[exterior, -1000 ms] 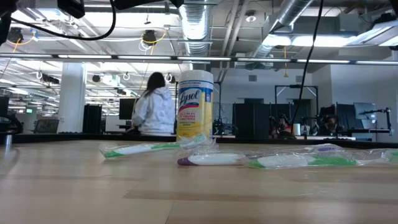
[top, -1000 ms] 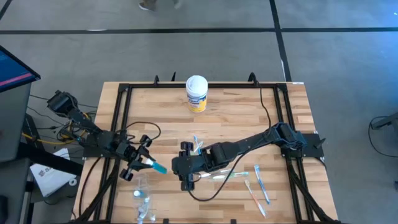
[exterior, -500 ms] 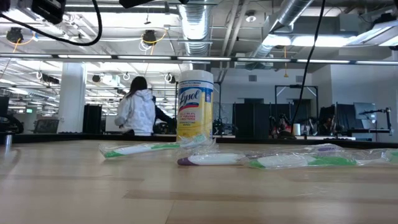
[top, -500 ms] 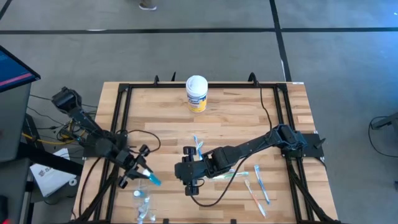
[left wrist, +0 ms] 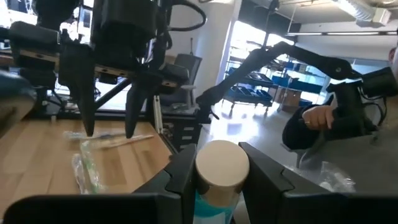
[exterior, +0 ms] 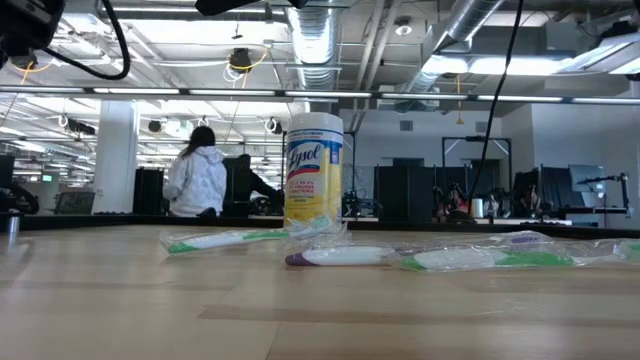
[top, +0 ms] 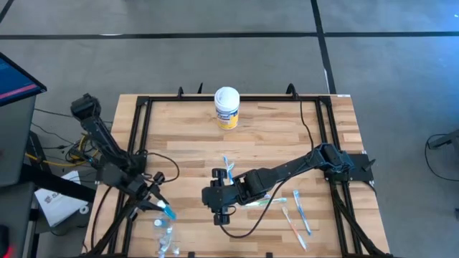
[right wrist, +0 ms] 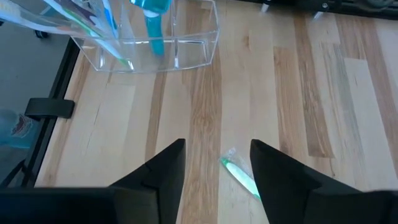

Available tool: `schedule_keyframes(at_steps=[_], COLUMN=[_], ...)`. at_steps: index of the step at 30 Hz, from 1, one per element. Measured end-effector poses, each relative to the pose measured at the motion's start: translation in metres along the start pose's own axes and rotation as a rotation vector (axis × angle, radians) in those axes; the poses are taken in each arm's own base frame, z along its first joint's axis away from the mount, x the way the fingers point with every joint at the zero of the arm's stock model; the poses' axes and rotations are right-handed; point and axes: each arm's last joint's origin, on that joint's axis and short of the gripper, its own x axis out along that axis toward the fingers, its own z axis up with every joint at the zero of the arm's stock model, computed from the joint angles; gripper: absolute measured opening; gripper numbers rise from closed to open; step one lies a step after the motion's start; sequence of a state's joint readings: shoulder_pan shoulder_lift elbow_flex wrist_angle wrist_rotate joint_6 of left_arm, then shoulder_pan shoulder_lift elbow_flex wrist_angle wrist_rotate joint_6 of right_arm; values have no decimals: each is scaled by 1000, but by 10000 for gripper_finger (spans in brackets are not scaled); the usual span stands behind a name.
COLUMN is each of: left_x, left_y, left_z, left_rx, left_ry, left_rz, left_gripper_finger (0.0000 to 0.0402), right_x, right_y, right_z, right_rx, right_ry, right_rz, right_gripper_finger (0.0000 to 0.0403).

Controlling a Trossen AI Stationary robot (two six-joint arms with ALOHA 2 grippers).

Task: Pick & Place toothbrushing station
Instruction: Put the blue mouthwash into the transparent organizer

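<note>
In the left wrist view a teal toothpaste tube (left wrist: 214,208) with a white cap shows between my left gripper's fingers. My left gripper (top: 161,206) is shut on it above the table's near left part, just short of a clear organizer (top: 164,233). The organizer (right wrist: 155,43) holds several toothbrushes and another teal tube (right wrist: 153,28). My right gripper (top: 219,206) hangs open near the table's middle, with the tip of a green toothbrush (right wrist: 239,177) on the wood below it. More toothbrushes (top: 295,215), some in clear wrappers (exterior: 340,256), lie flat toward the right. My left gripper pinches the tube between its two fingers just below the white cap (left wrist: 219,169), one finger (left wrist: 181,177) on each side. The fingers lie roughly level. The tube is lifted clear of the table, and its teal end (top: 170,212) sticks out toward the organizer.
A white and yellow wipes canister (top: 226,107) stands at the table's far middle. A black frame (top: 136,136) runs along the table's edges. A blue and green toothbrush (top: 228,169) lies just beyond my right gripper. People (exterior: 198,180) show in the room behind.
My left gripper has swung toward the table's near edge and a little left, carrying the teal tube closer to the clear organizer; the tube stays lifted. A person in the room behind has walked leftward.
</note>
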State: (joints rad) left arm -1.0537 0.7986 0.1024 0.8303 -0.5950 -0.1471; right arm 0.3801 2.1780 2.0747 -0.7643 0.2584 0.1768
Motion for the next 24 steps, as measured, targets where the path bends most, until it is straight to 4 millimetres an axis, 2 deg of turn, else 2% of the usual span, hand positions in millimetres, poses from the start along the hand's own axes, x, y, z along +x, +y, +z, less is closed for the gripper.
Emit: schedule_keyframes(at_steps=[9,24], left_x=[-13,-16], left_y=[-2,0], left_z=[-3,-18], left_rx=[-62,-208], left_ry=[83,230], left_rz=[-12,-8], left_gripper_finger=[87,88], right_x=[0,0], right_y=[0,0], right_z=[0,0], right_rx=[8,26], right_ry=[0,2], right_rz=[0,0], right_gripper_finger=[170,167])
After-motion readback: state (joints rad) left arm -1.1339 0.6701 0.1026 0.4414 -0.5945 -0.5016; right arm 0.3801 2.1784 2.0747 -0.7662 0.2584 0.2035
